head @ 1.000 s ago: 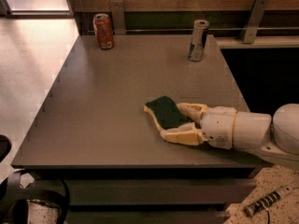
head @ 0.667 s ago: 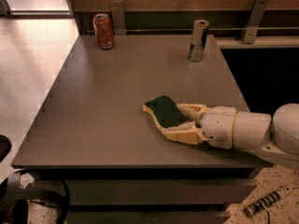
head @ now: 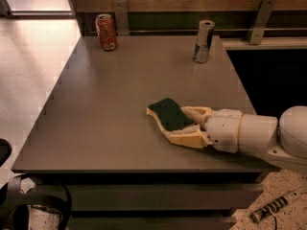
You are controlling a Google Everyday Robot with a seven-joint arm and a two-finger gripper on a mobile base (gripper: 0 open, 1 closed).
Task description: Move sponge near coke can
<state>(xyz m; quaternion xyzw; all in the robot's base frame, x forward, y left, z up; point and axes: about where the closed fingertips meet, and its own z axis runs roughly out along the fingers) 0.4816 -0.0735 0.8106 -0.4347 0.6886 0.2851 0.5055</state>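
Observation:
The sponge (head: 167,112), dark green on top over pale yellow foam, lies flat on the grey table (head: 110,104) right of centre, near the front. My gripper (head: 180,124) reaches in from the right at table height. Its two beige fingers straddle the sponge's right end and press on both sides of it. The coke can (head: 106,31), red-orange with a silver top, stands upright at the table's far left corner, far from the sponge.
A taller slim silver-and-dark can (head: 204,40) stands upright at the far right of the table. A rail with metal brackets (head: 261,13) runs behind the table. The table's front edge (head: 144,169) lies just below the gripper.

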